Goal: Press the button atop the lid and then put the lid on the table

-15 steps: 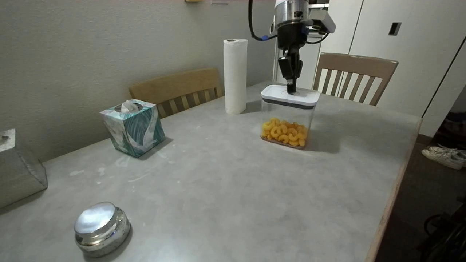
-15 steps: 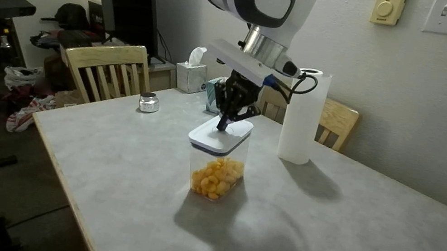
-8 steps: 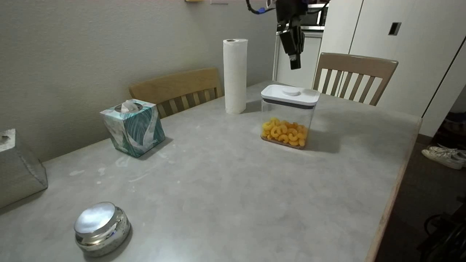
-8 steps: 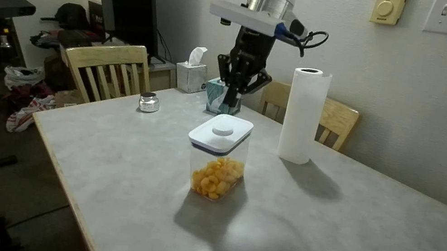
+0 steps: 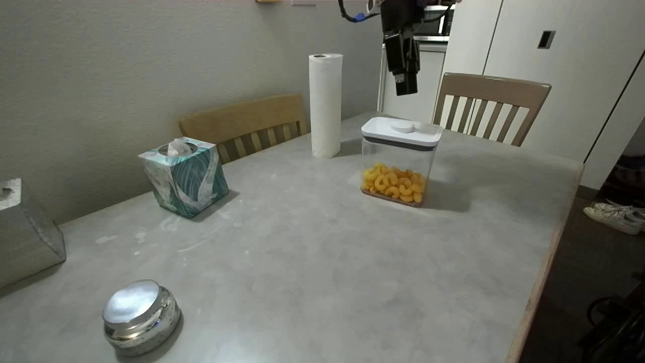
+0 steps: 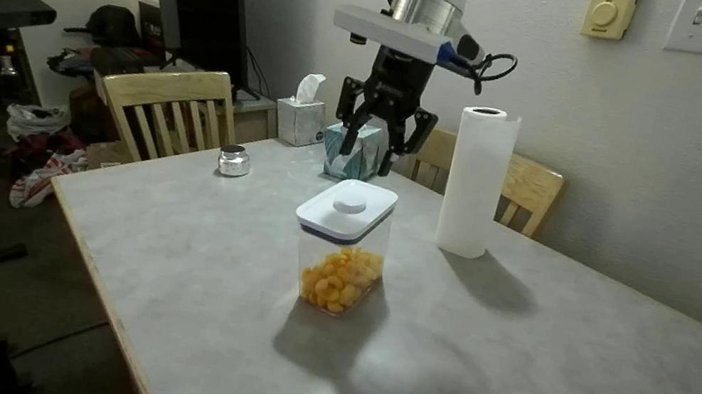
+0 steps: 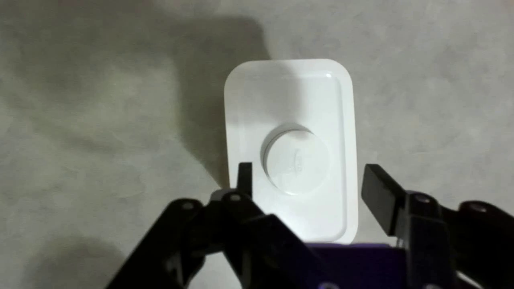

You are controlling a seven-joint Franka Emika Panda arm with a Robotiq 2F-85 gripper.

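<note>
The white lid point(image 7: 317, 100) sits on a clear container of yellow pasta that stands upright on the grey table point(image 6: 508, 369). In the middle of the lid the round button point(image 6: 350, 203) stands up above the surface, visible in both exterior views. My gripper point(image 6: 365, 162) hangs a short way above the lid, apart from it, its jaws spread and nothing between them. From the wrist view, the button lies between the two spread fingers point(image 7: 377, 196), below their tips. In an exterior view the gripper point(image 5: 407, 85) is seen edge-on over the container.
A paper towel roll point(image 6: 477, 183) stands near the container by the wall. A teal tissue box point(image 5: 186, 176), a grey tissue box point(image 5: 30, 232) and a shiny metal jar point(image 5: 141, 317) are on the table. Wooden chairs point(image 5: 494, 101) surround it.
My gripper was shut with its tip on the button, then rose off the lid. The button now stands raised. Since half a second ago the fingers have spread apart.
</note>
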